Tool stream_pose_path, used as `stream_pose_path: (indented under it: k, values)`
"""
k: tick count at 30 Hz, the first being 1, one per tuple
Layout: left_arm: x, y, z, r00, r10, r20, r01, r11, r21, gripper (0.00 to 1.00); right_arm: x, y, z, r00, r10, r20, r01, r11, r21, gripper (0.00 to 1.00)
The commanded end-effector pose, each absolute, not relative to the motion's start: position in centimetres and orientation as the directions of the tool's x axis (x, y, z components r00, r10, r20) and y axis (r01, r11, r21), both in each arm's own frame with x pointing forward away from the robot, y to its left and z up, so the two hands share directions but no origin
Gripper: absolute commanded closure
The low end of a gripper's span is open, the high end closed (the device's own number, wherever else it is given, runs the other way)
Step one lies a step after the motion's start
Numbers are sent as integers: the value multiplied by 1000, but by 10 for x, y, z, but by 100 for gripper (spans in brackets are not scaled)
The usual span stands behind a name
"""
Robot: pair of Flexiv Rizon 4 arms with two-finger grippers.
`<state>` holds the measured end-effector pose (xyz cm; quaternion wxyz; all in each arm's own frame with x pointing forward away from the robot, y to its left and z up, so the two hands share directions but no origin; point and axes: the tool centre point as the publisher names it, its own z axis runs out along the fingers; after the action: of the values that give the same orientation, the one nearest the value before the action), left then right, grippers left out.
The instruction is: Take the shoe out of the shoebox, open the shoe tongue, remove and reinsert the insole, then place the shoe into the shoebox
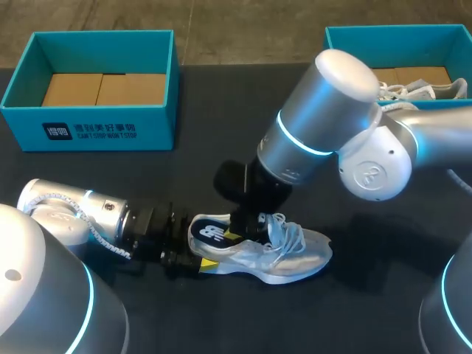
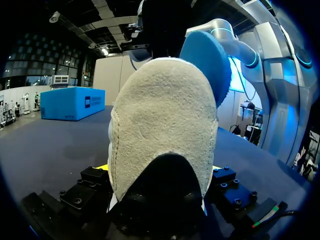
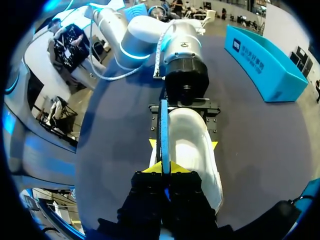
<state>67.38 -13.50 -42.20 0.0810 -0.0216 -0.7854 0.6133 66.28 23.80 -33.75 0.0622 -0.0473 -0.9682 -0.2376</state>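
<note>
Grey-white running shoe (image 1: pixel 276 251) upright on its sole on the dark table (image 1: pixel 369 317), outside any box, toward the near edge and a little left of the middle, toe pointing to the right edge. Left gripper (image 1: pixel 196 248) clenched on the heel from both sides, low and level with the table, evidently to pin the shoe down against an upward pull. Right gripper (image 1: pixel 247 223) above the shoe's opening, pointing down, fingers pinched on the two faces of the blue insole (image 3: pixel 164 131), presumably for a lengthwise draw out past the collar. Heel end of the insole raised clear above the collar; extent of the front part inside the shoe not discernible; removal judged under way, not complete. Upper of pale mesh, fuzzy suede-like patch at the heel, white laces loose and spread, thick white sole. Teal shoebox (image 1: pixel 88 125) at the far left corner, lined with brown card, no shoe in it. Second teal box (image 1: pixel 346 37) at the far right corner, with another pale shoe (image 1: pixel 424 90) inside.
</note>
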Motion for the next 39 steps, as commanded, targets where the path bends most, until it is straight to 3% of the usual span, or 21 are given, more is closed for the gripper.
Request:
stream_pose_path:
  k: [1,10,13,16,19,34,39]
  values:
    - [676,-135,-424,-986,133,102,-66,250,-966,100,663,238,-336,-989,45,141,107,876,471,100]
    - [676,-135,-424,-986,133,102,-66,250,-966,100,668,244,-334,-989,4,145,75,871,485,98]
    - [676,-135,-424,-986,133,102,-66,250,-966,100,669,244,-334,-989,2,148,75,869,489,85]
    - [676,-135,-424,-986,133,102,-66,250,-966,100,670,243,-335,-988,2,154,79,868,491,79]
    - [676,-135,-424,-986,133,102,-66,250,-966,100,669,240,-336,-987,4,162,85,864,497,67]
    - [676,-135,-424,-986,133,102,-66,250,-966,100,668,227,-353,-973,28,230,153,822,549,80]
    - [676,-135,-424,-986,133,102,-66,250,-966,100,665,227,-356,-970,31,243,168,806,567,78]
